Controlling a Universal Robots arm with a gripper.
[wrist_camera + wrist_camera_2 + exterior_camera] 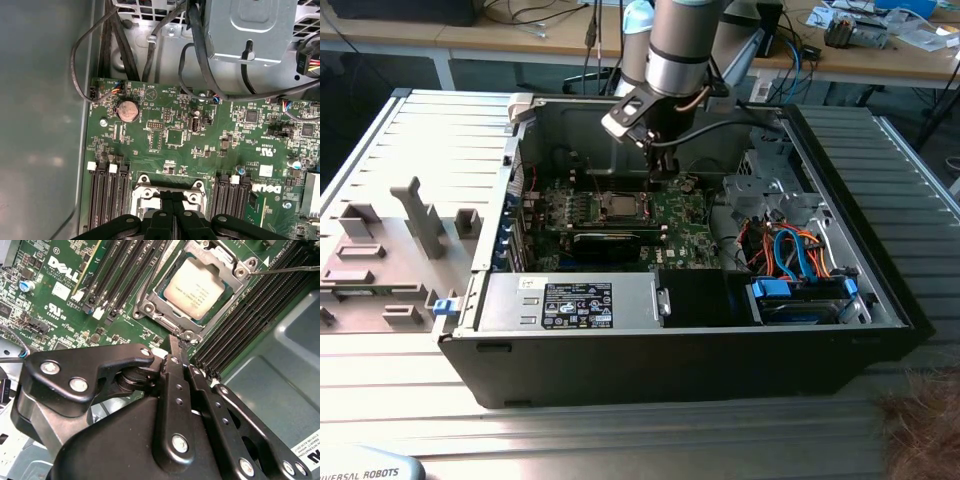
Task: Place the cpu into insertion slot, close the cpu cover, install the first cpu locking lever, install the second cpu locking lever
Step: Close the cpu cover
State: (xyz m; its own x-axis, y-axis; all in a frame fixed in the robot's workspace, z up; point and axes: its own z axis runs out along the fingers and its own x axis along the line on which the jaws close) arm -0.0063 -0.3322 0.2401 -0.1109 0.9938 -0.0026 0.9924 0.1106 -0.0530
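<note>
- The arm (675, 40) is reaching down from above into an open computer case (620, 370), which is lying on its side on a slatted metal table (380, 400).
- The gripper (665, 165) is hanging over the green board (690, 225), just beside the socket, on its far side in the exterior view.
- In both wrist views the black fingers (172, 370) are pressing together with no gap between them, and nothing is showing between them.
- In the second wrist view the gripper (174, 346) tip is hovering just beside one corner of the socket; I cannot tell whether it is touching it.
- The cpu (195, 287) is sitting flat in the socket, and its dull silvery top is showing through the window of the cpu cover (239, 271).
- The cpu cover is lying down flat around the cpu.
- A thin metal rod (290, 268) is running out from one corner of the cover across the dark memory slots (250, 305).
- In the first wrist view the gripper (172, 197) is pointing at the socket edge, and a round coin battery (127, 109) is sitting farther up the board.
- A grey power box (570, 300) is lying along the near side of the case, and orange and blue cables (800, 255) are bunching at the exterior view's right.
- Grey holders (415, 215) are standing on the table at the exterior view's left.
</note>
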